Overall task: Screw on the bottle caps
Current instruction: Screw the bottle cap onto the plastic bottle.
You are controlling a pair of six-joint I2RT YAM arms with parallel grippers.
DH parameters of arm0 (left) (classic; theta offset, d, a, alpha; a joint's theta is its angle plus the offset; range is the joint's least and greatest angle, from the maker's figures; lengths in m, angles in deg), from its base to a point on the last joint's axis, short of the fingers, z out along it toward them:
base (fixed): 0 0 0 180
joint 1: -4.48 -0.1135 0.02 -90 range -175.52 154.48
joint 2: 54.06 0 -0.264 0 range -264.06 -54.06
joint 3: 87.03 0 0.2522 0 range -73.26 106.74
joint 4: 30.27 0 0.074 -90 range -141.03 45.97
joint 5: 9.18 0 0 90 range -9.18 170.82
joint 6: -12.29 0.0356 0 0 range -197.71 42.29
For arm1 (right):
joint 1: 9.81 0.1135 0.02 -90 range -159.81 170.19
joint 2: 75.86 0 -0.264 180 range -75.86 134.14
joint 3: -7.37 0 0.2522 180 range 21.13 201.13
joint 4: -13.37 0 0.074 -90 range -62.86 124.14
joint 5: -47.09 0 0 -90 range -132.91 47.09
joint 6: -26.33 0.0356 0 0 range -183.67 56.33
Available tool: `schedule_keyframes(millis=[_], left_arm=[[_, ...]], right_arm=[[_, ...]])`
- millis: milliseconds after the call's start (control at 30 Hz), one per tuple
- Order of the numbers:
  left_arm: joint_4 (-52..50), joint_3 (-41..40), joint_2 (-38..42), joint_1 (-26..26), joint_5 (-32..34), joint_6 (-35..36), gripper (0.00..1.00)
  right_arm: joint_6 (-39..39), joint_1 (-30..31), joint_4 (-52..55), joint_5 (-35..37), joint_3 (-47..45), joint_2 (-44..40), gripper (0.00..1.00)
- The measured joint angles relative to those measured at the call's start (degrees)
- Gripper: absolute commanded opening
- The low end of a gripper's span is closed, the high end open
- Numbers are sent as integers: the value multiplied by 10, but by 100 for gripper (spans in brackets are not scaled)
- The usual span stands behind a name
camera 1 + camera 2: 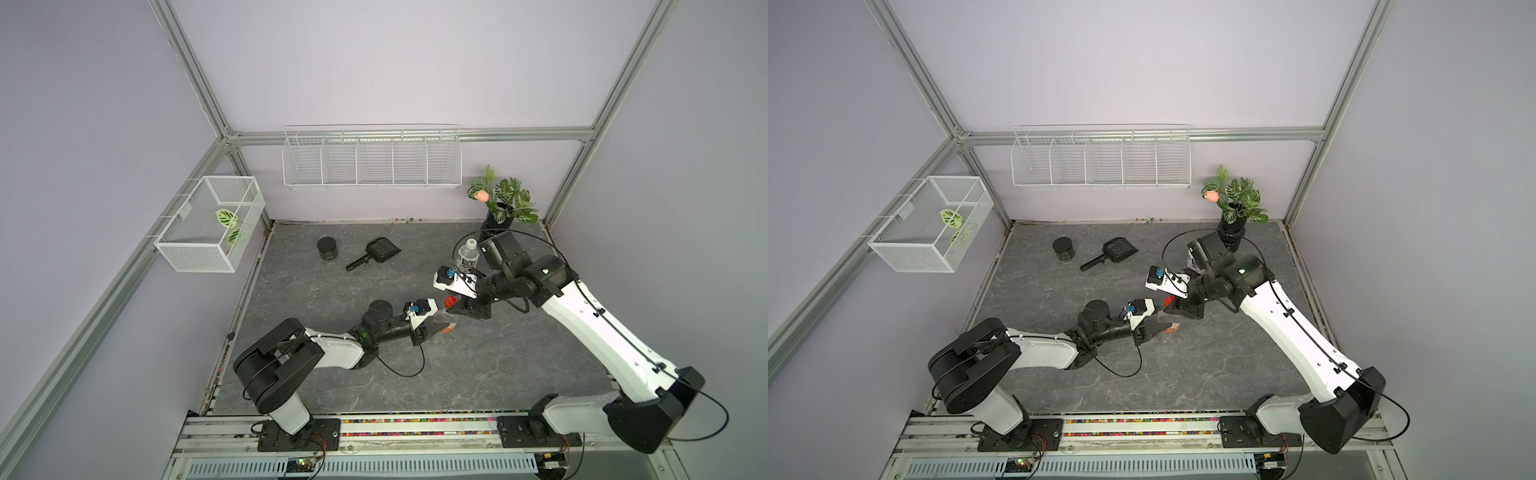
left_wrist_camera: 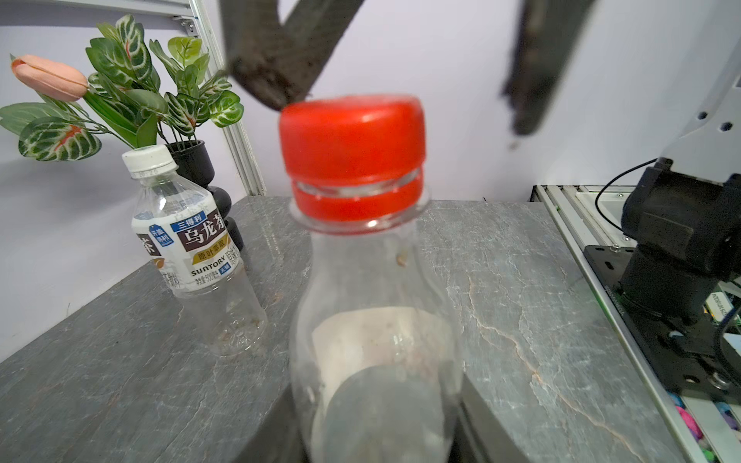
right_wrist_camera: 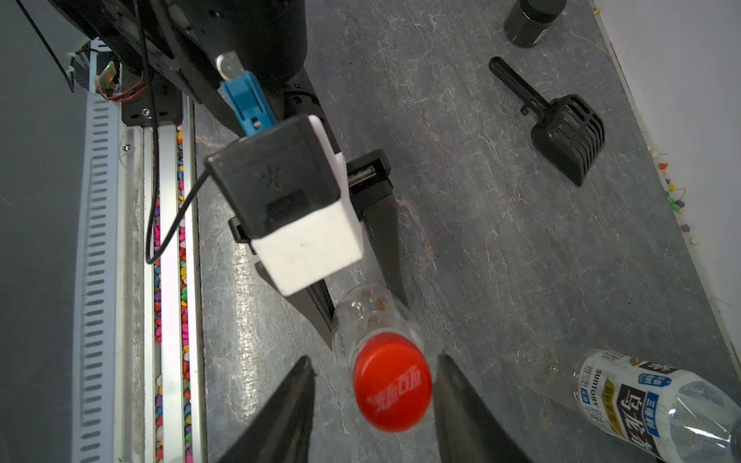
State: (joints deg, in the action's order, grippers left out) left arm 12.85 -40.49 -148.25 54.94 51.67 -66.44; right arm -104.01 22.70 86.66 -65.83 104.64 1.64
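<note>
Left gripper [image 3: 367, 308] clamped on body of tall clear plastic bottle with orange-red label band [image 2: 377, 320], bracing it against twist. Bottle near centre of grey marble-look table [image 1: 332, 353], slightly toward 3 o'clock.

Bright red round plastic cap [image 3: 392, 383] sits on neck with gap above collar ring; judged not fully screwed down.

Right gripper [image 3: 373, 360] hangs above, pointing down, jaws apart flanking red cap, placed to pinch and turn.

Left arm low, reaching forward, wrist level. Right arm arched over, wrist bent down.

Short clear plastic bottle with white label [image 2: 192, 248], white round cap [image 2: 149, 158] on it, stands at 1 o'clock of tall bottle.
</note>
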Motion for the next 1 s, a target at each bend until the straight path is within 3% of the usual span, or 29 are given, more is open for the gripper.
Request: schedule_keyframes(millis=[733,1000], left_arm=[[-2,0,0,0,-8,0,47],[-5,2,0,-2,-12,2,47]], right_arm=[[-9,-5,2,10,-13,5,44],[2,-7,0,12,-16,5,19]])
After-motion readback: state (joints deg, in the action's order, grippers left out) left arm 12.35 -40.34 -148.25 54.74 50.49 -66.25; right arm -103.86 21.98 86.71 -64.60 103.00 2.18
